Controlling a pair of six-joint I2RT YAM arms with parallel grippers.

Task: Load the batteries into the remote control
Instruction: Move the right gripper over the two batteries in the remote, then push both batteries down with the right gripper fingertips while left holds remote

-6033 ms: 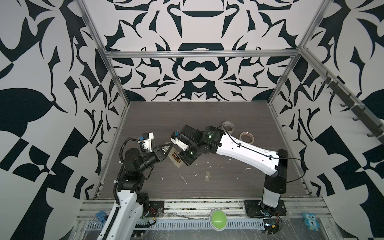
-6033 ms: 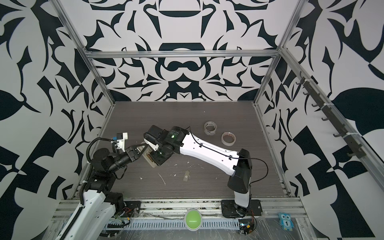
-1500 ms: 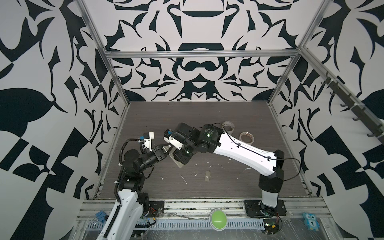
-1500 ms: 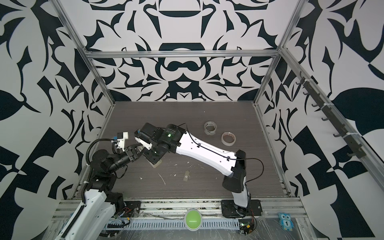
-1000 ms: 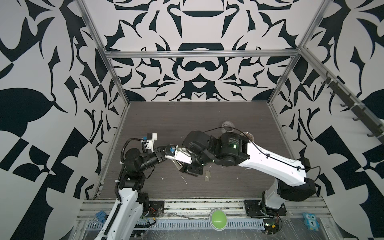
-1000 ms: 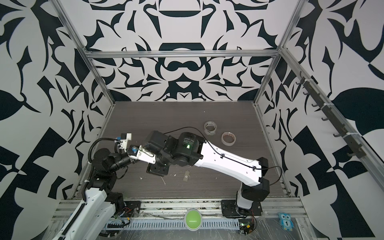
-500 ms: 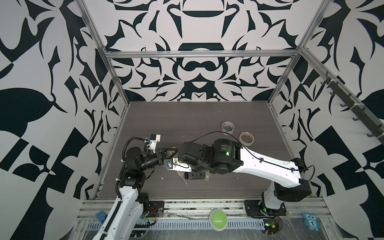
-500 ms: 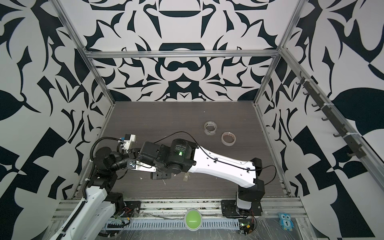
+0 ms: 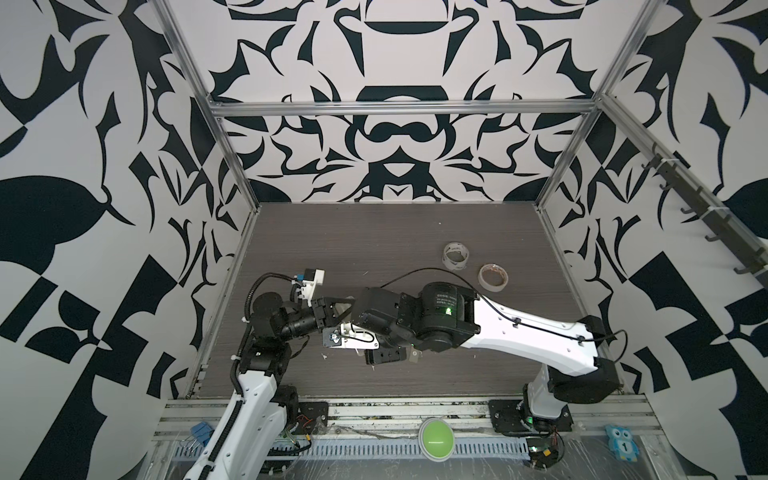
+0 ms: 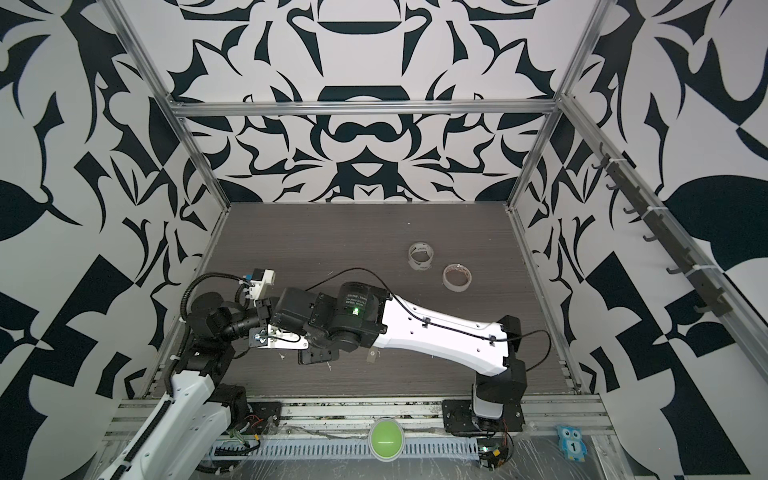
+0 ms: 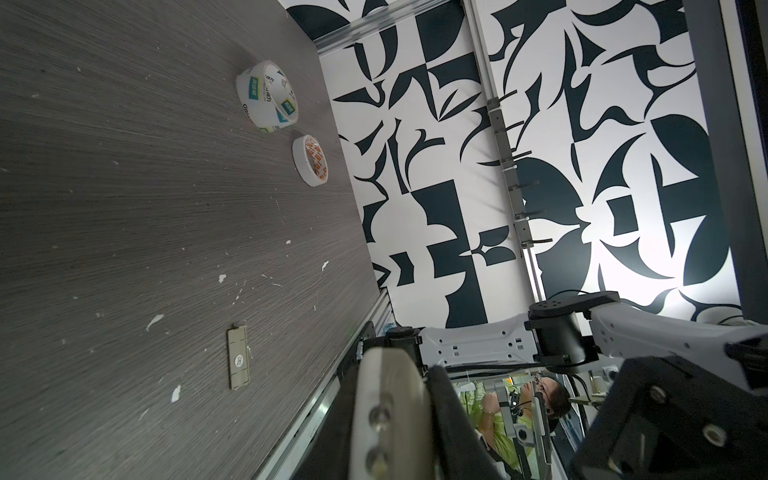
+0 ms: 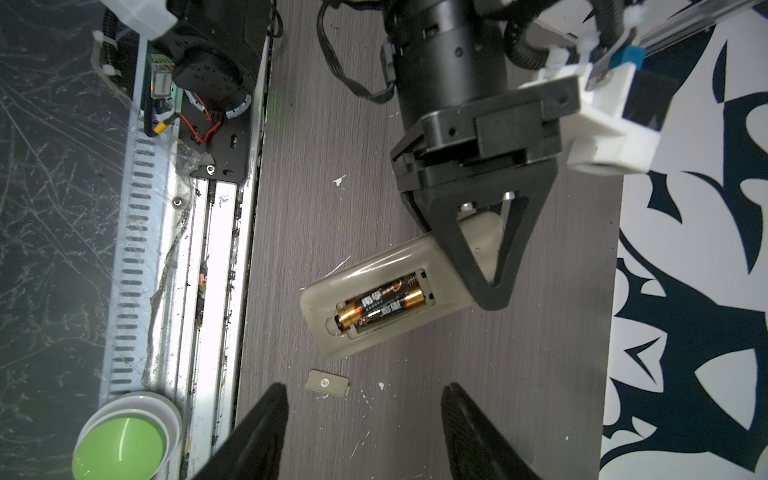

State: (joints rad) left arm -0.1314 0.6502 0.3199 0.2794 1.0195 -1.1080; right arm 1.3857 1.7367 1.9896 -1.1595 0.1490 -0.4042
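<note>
While in left pincer, remote with batteries

Both top views look down from high in front on the whole worktop; the wrist views sit close over it.

Clear tape roll beside beige tape roll, apart; green button on front rail; white scraps on tabletop.

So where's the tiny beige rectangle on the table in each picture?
In a top view: small flat beige rectangle, lower middle, by the right arm's wrist.
In a top view: same spot.
Left wrist: alone near the silver front rail.
Right wrist: by the slim white remote control's battery end.
Shared: that rail.
</note>
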